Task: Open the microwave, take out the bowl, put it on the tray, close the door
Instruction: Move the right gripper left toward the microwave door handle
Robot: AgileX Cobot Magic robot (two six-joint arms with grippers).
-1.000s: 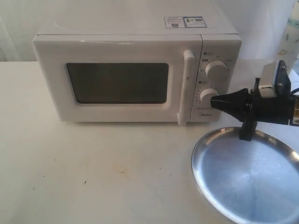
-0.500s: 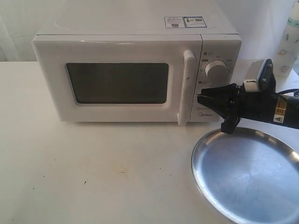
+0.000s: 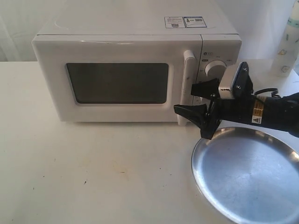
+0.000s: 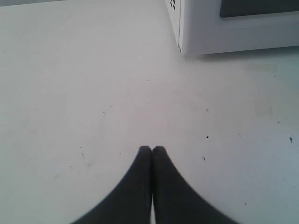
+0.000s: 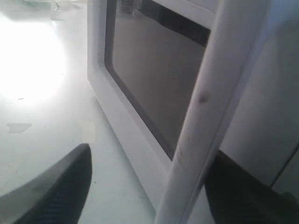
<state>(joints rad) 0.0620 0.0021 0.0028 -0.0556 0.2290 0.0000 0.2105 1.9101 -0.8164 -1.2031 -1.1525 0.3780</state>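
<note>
My right jaws are spread wide, with the handle point(image 5: 205, 107) of the shut door point(image 3: 117, 84) between them, at the microwave point(image 3: 126, 28) front. The tray point(image 3: 247, 177) lies below and to the right of them. My left jaws are pressed together over the counter point(image 4: 93, 70).

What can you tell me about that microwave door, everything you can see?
The door is white, plastic-looking, and shut flush with the microwave front. A dark rectangular window fills most of it, and a tall white vertical handle runs down its right edge in the exterior view. The open right end effector straddles the handle, one black finger on each side; whether they touch it is unclear.
</note>
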